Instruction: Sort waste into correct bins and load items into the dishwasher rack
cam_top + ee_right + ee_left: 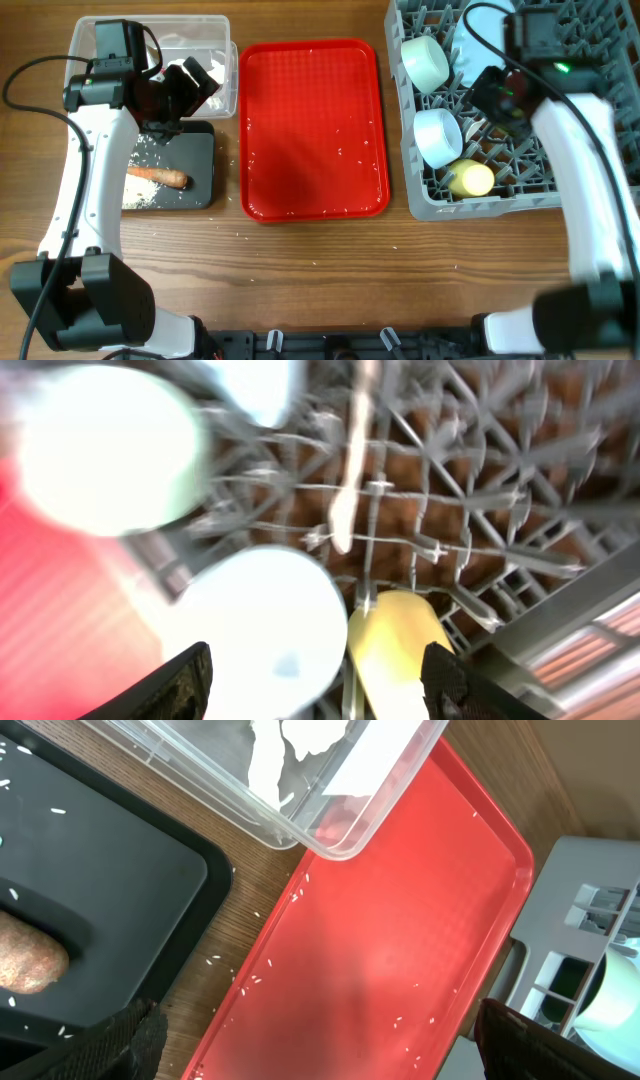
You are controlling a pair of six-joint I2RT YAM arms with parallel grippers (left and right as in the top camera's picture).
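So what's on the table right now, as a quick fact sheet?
Clear tub: crumpled white tissue
Black tub: carrot-like stick, rice grains
Red tray: only a few stray grains
Rack: two bowls, yellow cup, plate partly hidden, white spoon
Left gripper: open, empty, over the two tubs
Right gripper: open, empty, over the rack

Rack loaded, waste sitting in both tubs.
The grey dishwasher rack (pixel 500 207) is holding one pale blue bowl (pixel 424 62) and a second bowl (pixel 437 136), both tilting among the pegs, with the yellow cup (pixel 470 179) lying on its side near the front wall and the white spoon (pixel 350 470) resting on the grid. The carrot-like stick (pixel 158 177) and rice grains (pixel 138 195) are lying in the black tub (pixel 195 150), and crumpled tissue (pixel 290 750) is sitting in the clear tub (pixel 228 80).
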